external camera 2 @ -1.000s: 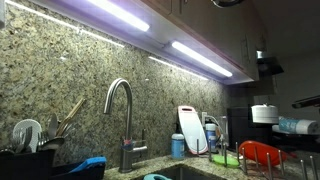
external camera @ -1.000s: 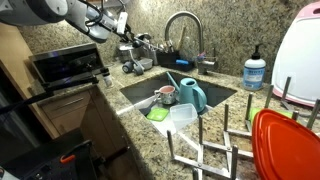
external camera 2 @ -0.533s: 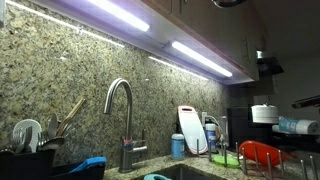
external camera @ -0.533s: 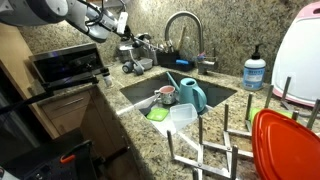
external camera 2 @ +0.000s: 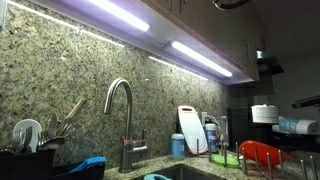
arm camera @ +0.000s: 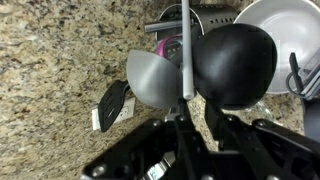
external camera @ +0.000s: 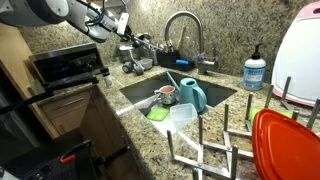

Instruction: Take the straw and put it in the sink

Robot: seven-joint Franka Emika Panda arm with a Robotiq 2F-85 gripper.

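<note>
Straw (arm camera: 185, 50) just in front of the tool's open fingers, above the granite worktop (arm camera: 50, 60).
We judge it featherlight, slick and easily crushed; a gentle hold low on the stem should suit the carry toward the sink (external camera: 140, 88).

We spotted a speckled brown granite tabletop (arm camera: 50, 60), teal jug (external camera: 192, 96), whitish straw (arm camera: 186, 45) and red plate (external camera: 285, 140).
</note>
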